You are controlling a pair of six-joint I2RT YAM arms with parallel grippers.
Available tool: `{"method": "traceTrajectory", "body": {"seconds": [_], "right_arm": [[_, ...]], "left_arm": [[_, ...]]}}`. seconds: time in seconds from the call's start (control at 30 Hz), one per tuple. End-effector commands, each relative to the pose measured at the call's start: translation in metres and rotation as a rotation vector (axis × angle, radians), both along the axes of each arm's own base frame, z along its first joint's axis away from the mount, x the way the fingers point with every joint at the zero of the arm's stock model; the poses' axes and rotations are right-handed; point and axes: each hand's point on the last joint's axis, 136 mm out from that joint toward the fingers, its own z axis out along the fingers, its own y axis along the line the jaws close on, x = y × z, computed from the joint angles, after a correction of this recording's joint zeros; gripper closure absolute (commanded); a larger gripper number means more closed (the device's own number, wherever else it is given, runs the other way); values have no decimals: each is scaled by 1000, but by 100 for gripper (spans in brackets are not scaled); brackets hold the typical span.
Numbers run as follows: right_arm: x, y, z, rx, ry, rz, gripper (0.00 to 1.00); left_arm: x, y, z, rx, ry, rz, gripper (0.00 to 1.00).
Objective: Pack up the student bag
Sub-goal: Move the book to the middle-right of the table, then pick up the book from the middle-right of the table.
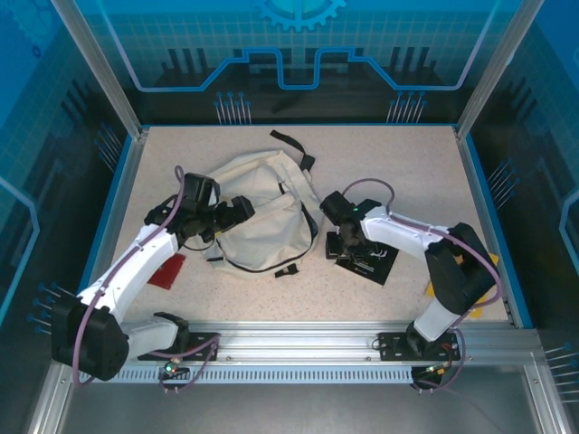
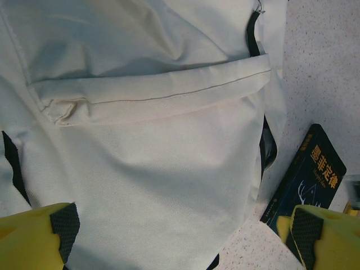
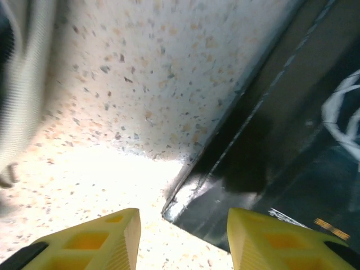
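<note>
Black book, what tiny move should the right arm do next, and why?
Probably ease the right gripper lower and shut it on the edge of the book. Its jaws stand apart, one finger over the table and the other over the book, whose corner lies between them, not yet gripped.

One student bag (image 1: 258,217), one black book (image 1: 373,265), one red flat piece (image 1: 167,271).

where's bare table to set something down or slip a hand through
Widest bare table: far right corner, between student bag, right rail and right arm. A narrower strip runs between bag and front rail. Crowded: the middle, where left tool, bag, right tool and black book sit close; a red item lies by the left arm.
</note>
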Motion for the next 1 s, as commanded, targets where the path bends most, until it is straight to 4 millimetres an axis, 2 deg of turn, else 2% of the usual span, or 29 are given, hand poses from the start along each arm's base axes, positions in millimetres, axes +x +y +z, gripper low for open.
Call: {"method": "traceTrajectory", "body": {"seconds": [0.0,0.1,0.27,0.37,0.53,0.7,0.83,0.97], "right_arm": [[11,-24,38,-4,-105,-63,51],[20,-58,50,-4,-143,-155,46],[23,-121,33,20,-66,-331,42],[22,-141,21,68,-26,-393,37],[19,-157,-3,109,39,-438,33],[20,-156,-21,141,79,-431,37],[23,-164,-26,96,73,-428,41],[24,-160,-30,113,82,-413,43]], "left_arm": [[5,-14,15,-28,-28,-39,1],[6,-31,17,-43,-32,-86,1],[6,-72,17,-41,-11,-204,3],[4,-107,15,-34,0,-296,5],[2,-164,4,-26,32,-406,9],[-1,-212,-16,-2,76,-495,12],[0,-242,-32,4,109,-534,20],[4,-267,-52,8,153,-536,27]]}}
